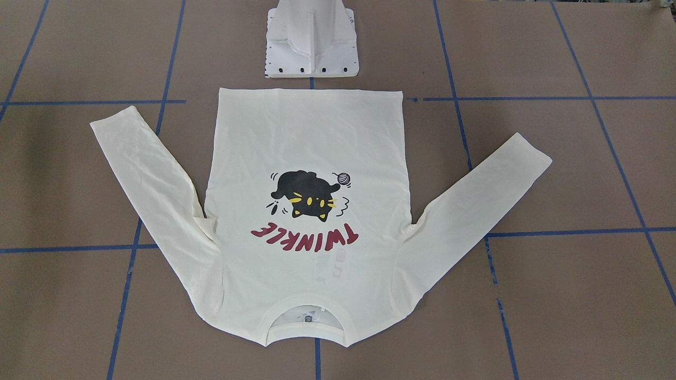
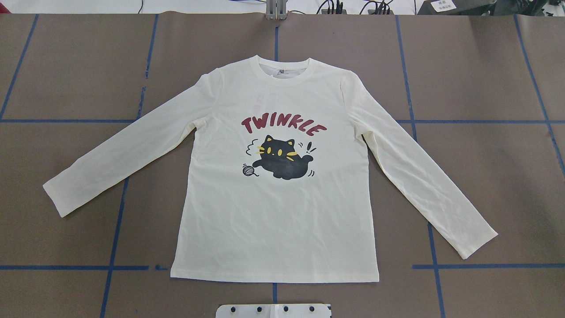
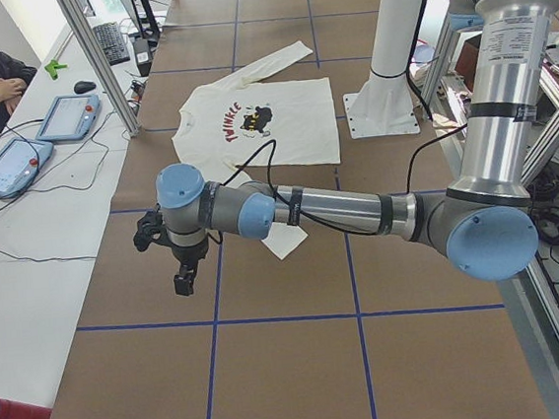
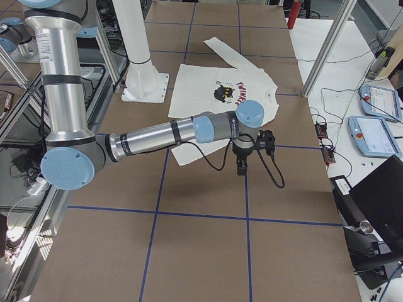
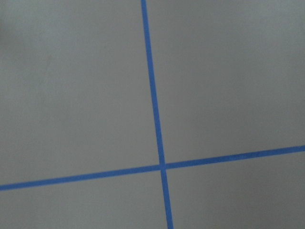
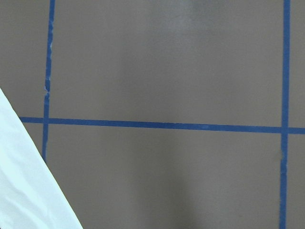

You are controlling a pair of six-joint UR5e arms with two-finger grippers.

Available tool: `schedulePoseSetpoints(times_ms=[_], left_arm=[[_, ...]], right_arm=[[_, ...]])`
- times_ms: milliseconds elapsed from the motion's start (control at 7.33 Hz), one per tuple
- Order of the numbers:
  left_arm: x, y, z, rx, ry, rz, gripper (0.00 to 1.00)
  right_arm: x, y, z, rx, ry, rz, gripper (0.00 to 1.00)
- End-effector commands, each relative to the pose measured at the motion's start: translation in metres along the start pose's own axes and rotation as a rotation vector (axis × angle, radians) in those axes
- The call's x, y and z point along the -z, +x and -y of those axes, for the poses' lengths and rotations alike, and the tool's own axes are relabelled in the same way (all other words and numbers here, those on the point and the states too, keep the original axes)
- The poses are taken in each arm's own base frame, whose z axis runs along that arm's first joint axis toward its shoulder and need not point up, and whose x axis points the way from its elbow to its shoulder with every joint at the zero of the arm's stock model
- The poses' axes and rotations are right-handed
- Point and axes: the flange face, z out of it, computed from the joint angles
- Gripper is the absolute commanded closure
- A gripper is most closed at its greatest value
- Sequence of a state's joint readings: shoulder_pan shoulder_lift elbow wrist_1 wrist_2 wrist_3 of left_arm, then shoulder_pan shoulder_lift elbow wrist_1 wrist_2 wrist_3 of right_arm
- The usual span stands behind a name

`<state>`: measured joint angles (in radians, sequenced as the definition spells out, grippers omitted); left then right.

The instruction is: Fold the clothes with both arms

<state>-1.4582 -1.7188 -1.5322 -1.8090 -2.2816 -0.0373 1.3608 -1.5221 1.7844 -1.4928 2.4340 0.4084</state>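
A pale cream long-sleeved shirt (image 2: 278,221) lies flat and face up on a brown table (image 2: 485,66) marked with blue tape lines (image 2: 485,121). Its hem (image 2: 273,277) sits just in front of the white pedestal base (image 2: 273,310), and its round collar (image 2: 289,73) is on the side farthest from the base. Both sleeves (image 2: 119,159) angle outward to either side of the base, lightly wrinkled. A black cat print (image 2: 282,159) sits mid-chest under red lettering (image 2: 284,125).

The cloth looks like thin, matte cotton knit. It is probably light, limp and quick to sag or bunch, so a pinch at a cuff, a shoulder seam or a hem corner would likely hold best.

The left gripper (image 3: 179,279) hovers over bare table well out to the base's left, clear of the shirt. The right gripper (image 4: 242,168) hovers likewise to the base's right, near a sleeve end. Whether either is open or closed cannot be told, though no cloth hangs from them.
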Motion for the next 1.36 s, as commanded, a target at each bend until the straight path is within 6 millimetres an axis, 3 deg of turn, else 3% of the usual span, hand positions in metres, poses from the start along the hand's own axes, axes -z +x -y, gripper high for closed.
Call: schedulePoseSetpoints(times_ms=[0, 136, 273, 545, 682, 818, 1091, 1227], left_arm=[[-0.018, -0.01, -0.026, -0.052, 0.044, -0.003, 0.0], [-0.019, -0.01, -0.03, -0.078, 0.071, -0.004, 0.0], [-0.018, -0.009, -0.031, -0.082, 0.08, -0.003, 0.0], [-0.016, -0.007, -0.03, -0.083, 0.084, -0.013, 0.0], [-0.016, -0.007, -0.03, -0.082, 0.083, -0.013, 0.0], [-0.016, -0.007, -0.03, -0.083, 0.084, -0.013, 0.0], [-0.014, -0.006, -0.029, -0.084, 0.087, -0.014, 0.0], [-0.014, -0.006, -0.03, -0.084, 0.087, -0.014, 0.0]], right_arm=[[-0.059, -0.023, -0.074, -0.077, 0.076, 0.071, 0.0], [-0.077, -0.016, -0.111, -0.073, 0.062, 0.107, 0.0], [-0.08, -0.024, -0.131, -0.117, 0.041, 0.125, 0.0], [-0.091, -0.063, -0.155, -0.196, 0.007, 0.12, 0.0], [-0.11, -0.082, -0.171, -0.198, 0.019, 0.075, 0.0], [-0.127, -0.094, -0.187, -0.196, 0.027, 0.038, 0.0], [-0.138, -0.107, -0.231, -0.184, -0.003, -0.035, 0.0], [-0.146, -0.121, -0.243, -0.18, -0.041, -0.115, 0.0]])
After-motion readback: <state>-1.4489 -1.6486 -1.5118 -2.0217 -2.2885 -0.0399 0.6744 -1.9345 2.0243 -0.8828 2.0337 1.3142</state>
